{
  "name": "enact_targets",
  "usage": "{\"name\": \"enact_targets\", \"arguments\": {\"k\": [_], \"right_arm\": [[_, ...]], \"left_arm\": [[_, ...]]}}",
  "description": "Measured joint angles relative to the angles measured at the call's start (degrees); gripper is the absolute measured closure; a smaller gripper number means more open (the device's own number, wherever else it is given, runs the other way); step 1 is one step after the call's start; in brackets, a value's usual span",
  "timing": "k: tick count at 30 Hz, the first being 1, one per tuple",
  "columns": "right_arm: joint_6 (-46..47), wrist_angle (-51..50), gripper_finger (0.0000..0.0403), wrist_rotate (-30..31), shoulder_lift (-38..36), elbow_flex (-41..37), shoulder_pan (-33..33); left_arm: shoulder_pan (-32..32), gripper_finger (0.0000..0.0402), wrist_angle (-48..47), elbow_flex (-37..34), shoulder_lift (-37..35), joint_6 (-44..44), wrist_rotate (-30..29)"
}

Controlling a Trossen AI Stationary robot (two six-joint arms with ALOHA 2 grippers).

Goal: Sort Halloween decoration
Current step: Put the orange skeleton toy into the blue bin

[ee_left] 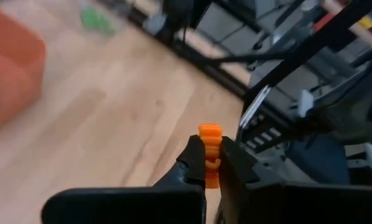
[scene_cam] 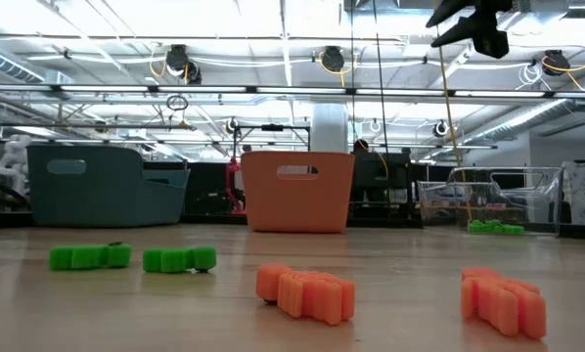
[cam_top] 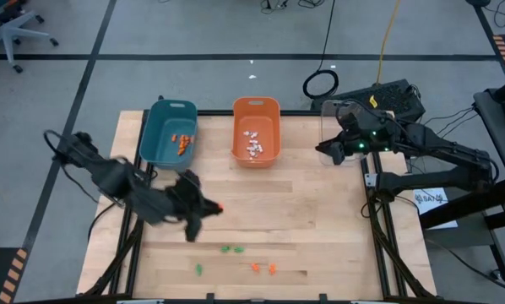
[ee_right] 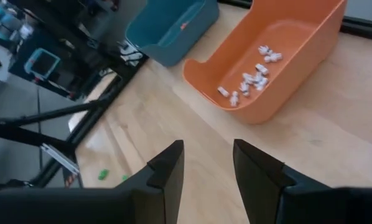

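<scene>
My left gripper (cam_top: 212,208) hovers over the table's left-middle, shut on a small orange trinket (ee_left: 209,152). My right gripper (ee_right: 208,163) is open and raised near the far right, beside the orange bin (cam_top: 256,128); it also shows high up in the low view (scene_cam: 473,24). Loose on the near part of the table lie green trinkets (scene_cam: 90,256) (scene_cam: 179,259) and orange ones (scene_cam: 305,291) (scene_cam: 503,298). The teal bin (cam_top: 170,131) holds orange trinkets, the orange bin holds white ones (ee_right: 251,78), and the clear bin (scene_cam: 488,200) holds green ones. My left gripper pinches the orange trinket's lower half (ee_left: 209,171) between its two fingertips. The upper half (ee_left: 209,134) sticks out past the fingertips. The trinket is lifted clear of the table.
The three bins stand in a row along the far edge. Bare wood lies between them and the loose trinkets near the front edge (cam_top: 227,249). The table's metal frame and cables run along its right side (cam_top: 377,211).
</scene>
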Motion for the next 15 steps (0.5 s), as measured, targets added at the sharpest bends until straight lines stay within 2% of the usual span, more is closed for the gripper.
{"name": "enact_targets", "arguments": {"k": [11,15], "right_arm": [[5.8,9.1,0.0280,9.7,1.3,0.0,6.5],[6.7,12.8,0.0280,10.4,3.9,0.0,8.4]], "left_arm": [[3.1,0.0391,-0.3,0.0,-13.1,17.2,-0.4],[3.6,0.0391,-0.3,0.0,-16.8,21.4,-0.4]]}}
